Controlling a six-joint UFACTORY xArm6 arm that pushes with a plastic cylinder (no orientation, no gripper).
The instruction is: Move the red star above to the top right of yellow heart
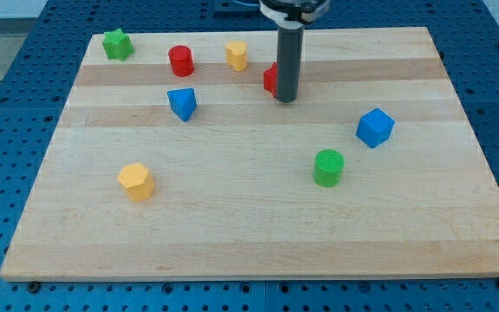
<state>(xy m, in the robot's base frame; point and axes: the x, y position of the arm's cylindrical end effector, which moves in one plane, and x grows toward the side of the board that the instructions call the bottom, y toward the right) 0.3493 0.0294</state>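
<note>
The red star point(270, 79) lies near the view's top middle, mostly hidden behind my rod; only its left part shows. My tip point(287, 99) rests on the board touching the star's lower right side. The yellow heart point(236, 55) sits up and to the left of the star, close to the board's top edge, a short gap apart from it.
A red cylinder point(180, 61) and a green star point(117, 43) lie along the top left. A blue triangular block point(182, 103) is left of centre. A yellow hexagon point(135, 181) is at lower left. A green cylinder point(328, 167) and a blue cube point(374, 127) are at right.
</note>
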